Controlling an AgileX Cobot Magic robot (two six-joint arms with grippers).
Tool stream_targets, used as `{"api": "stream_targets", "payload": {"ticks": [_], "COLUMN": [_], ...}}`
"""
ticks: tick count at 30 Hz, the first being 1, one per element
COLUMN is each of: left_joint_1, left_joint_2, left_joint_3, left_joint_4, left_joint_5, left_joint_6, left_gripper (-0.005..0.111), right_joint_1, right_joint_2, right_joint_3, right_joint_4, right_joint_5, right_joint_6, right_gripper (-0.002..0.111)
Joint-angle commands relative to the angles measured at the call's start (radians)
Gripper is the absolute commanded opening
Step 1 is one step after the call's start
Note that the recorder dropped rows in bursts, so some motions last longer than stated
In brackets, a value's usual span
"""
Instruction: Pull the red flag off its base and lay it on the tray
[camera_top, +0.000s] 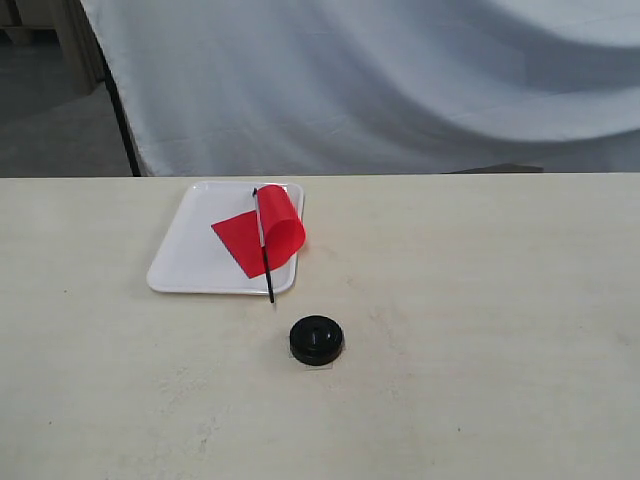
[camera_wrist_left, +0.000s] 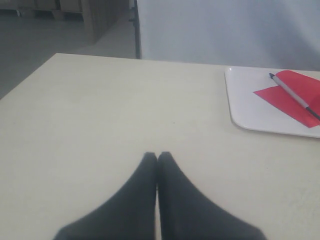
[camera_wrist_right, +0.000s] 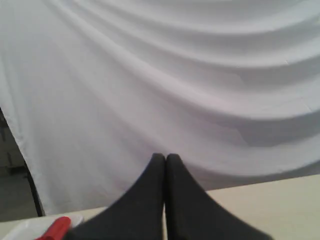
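1. Left claw (camera_wrist_left: 157, 161): pinched together, empty.
2. The red flag (camera_top: 255, 240) lies on the tray (camera_top: 190, 268), with its stick tip past the near rim.
3. The base (camera_top: 316, 339) sits apart on the counter (camera_top: 480, 300).
4. Right claw (camera_wrist_right: 165, 162): pinched together, empty.

A pale cream table (camera_top: 480, 330) fills the lower part of the exterior view, its matte top faintly scuffed and speckled (most plainly toward the near edge). Behind its far edge hangs a white cloth (camera_top: 400, 80) in long, sagging folds, and a thin black pole (camera_top: 122, 120) stands slanted along the cloth's left border. Left of the pole lie a grey floor (camera_top: 45, 130) and, farther back, a light wooden piece of furniture (camera_top: 75, 40), too cropped to tell what kind.
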Motion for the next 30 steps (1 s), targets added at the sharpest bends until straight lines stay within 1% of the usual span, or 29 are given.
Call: {"api": "stream_targets", "payload": {"ticks": [1, 2, 4, 8, 17, 30], "left_joint_1": [0.002, 0.002, 0.002, 0.002, 0.002, 0.002], "left_joint_2": [-0.001, -0.001, -0.001, -0.001, -0.001, -0.001], "left_joint_3": [0.002, 0.002, 0.002, 0.002, 0.002, 0.002], "left_joint_4": [0.000, 0.000, 0.000, 0.000, 0.000, 0.000], "left_joint_5": [-0.002, -0.002, -0.002, -0.002, -0.002, -0.002], "left_joint_6": [0.001, 0.001, 0.001, 0.001, 0.001, 0.001], "left_gripper": [0.000, 0.000, 0.000, 0.000, 0.000, 0.000], "right_joint_1": [0.001, 0.001, 0.001, 0.001, 0.001, 0.001], "right_joint_2": [-0.005, -0.005, -0.005, -0.005, -0.005, -0.005], "right_joint_3": [0.099, 0.099, 0.099, 0.099, 0.099, 0.099], "right_joint_4": [0.000, 0.000, 0.000, 0.000, 0.000, 0.000], "right_joint_5": [-0.062, -0.060, 0.042, 0.121, 0.160, 0.160], "right_joint_6": [-0.116, -0.155, -0.194, -0.199, -0.191, -0.176], "right_gripper": [-0.001, -0.001, -0.001, -0.001, -0.001, -0.001]}}
